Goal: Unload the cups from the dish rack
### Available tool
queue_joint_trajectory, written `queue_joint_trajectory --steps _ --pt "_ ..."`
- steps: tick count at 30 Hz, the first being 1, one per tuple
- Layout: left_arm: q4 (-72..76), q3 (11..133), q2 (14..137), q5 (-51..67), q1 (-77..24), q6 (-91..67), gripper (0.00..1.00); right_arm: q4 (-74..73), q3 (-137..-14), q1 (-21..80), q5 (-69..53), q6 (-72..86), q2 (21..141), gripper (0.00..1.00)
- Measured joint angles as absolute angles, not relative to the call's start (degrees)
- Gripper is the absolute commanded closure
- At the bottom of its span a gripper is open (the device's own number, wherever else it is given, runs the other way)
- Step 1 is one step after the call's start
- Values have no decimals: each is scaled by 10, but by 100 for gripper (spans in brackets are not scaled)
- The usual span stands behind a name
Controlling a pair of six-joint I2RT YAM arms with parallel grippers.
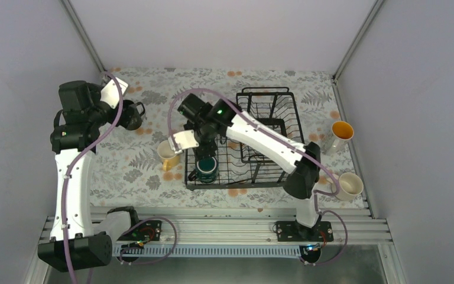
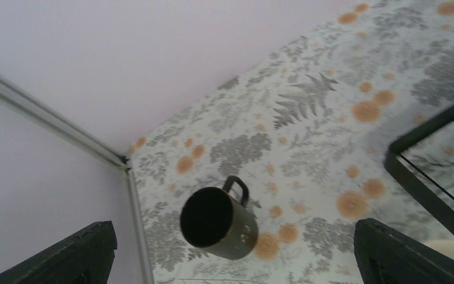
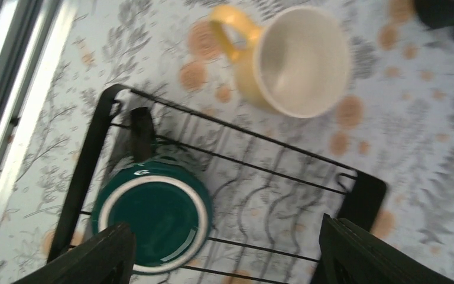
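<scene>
The black wire dish rack stands mid-table. The dark teal-green mug sits in its front left corner; it also shows in the right wrist view. My right gripper hovers just above it, open and empty. The pale yellow mug stands on the table left of the rack. The black mug stands upright at the back left. My left gripper is above it, open and empty. The tall white mug with orange inside and the cream-white mug stand right of the rack.
Enclosure walls close in on the left, back and right of the floral tablecloth. The rack's raised basket section lies under my right arm. A rack corner shows in the left wrist view.
</scene>
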State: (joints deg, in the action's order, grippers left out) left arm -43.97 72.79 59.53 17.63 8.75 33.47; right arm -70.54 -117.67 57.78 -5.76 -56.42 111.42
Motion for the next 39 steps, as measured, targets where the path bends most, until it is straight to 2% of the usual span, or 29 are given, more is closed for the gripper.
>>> queue_joint_trajectory --steps 7,22,24,28,33,36,39 --pt "-384 724 606 139 88 301 0 -726 -1129 612 -53 -575 1137 26" --pt "-369 709 608 124 88 289 0 -717 -1094 637 -14 -562 1202 37" --pt "-369 709 608 122 88 289 0 -713 -1092 637 -10 -561 1205 43" --pt "-369 709 608 122 88 289 0 -715 -1099 641 -5 -557 1212 63" --pt "-369 709 606 122 88 289 0 -712 -1102 642 6 -554 1233 65" --pt "-369 709 606 122 88 289 0 -715 -1106 644 13 -552 1249 70" --pt "-369 709 606 122 88 289 0 -718 -1114 645 22 -548 1265 86"
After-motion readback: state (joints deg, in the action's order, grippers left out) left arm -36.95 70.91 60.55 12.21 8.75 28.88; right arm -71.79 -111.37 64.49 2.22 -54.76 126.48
